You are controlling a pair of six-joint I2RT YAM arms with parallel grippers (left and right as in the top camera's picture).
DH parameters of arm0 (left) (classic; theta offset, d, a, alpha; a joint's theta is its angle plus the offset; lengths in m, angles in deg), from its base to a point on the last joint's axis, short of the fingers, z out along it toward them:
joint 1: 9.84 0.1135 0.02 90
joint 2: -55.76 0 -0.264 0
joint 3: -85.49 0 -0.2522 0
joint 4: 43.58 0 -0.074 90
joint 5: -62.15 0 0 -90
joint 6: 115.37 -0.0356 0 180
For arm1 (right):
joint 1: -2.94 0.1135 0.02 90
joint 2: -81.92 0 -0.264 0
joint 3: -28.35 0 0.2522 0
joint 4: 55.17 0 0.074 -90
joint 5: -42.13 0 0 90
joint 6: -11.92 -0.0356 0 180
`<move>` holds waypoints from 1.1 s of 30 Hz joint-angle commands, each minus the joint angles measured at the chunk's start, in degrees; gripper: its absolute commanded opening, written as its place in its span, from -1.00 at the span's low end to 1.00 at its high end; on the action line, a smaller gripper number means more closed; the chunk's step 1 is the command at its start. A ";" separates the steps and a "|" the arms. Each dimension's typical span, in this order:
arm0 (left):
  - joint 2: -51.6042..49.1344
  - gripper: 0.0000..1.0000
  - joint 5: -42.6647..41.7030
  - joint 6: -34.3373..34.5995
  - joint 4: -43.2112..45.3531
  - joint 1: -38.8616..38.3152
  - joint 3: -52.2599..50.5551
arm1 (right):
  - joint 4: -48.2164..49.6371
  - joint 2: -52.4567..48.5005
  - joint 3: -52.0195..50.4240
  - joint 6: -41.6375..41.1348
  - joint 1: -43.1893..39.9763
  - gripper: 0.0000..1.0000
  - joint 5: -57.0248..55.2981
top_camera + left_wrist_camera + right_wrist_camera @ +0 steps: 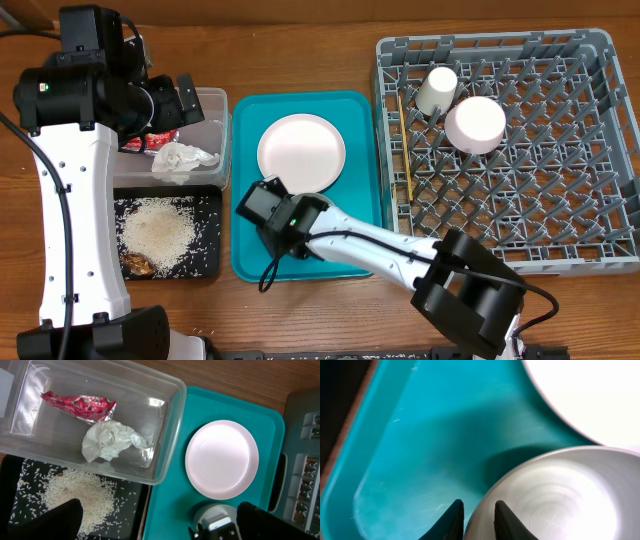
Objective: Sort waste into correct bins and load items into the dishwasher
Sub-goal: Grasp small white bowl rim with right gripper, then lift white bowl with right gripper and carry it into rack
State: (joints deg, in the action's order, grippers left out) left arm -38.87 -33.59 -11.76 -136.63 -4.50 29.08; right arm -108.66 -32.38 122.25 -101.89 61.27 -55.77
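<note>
My right gripper [476, 521] [268, 208] is part open around the rim of the small grey-white bowl [555, 495] [216, 510], which stands on the teal tray next to the pale pink plate [301, 152] [221, 458]. My left gripper [160, 530] [175, 100] is wide open and empty above the clear tub [167, 420]. The tub holds the red wrapper [77, 404] and the white napkin [112, 440]. Rice [155, 232] and brown scraps [140, 265] lie in the black tray [214, 265]. The white cup [437, 90], pinkish bowl [474, 125] and chopsticks [404, 145] are in the grey rack [560, 200].
The teal tray [250, 255] lies between the black tray and the rack. My right arm crosses low over the tray's front right corner. Bare wood table runs along the front edge.
</note>
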 commanded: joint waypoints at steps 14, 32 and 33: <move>-0.42 1.00 0.37 0.76 0.02 -0.11 0.04 | -3.69 -0.57 0.83 -0.46 -1.46 -0.87 -1.09; -0.42 0.99 0.37 0.79 0.02 -0.11 0.04 | -22.03 17.57 13.05 0.02 -6.75 -0.92 1.53; -0.42 1.00 0.37 0.79 0.02 -0.11 0.04 | -22.53 18.88 13.05 0.61 -8.09 -0.92 3.78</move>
State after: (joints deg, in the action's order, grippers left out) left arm -38.87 -33.57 -11.76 -136.65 -4.50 29.08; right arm -129.82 -21.27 133.11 -102.03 57.68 -55.68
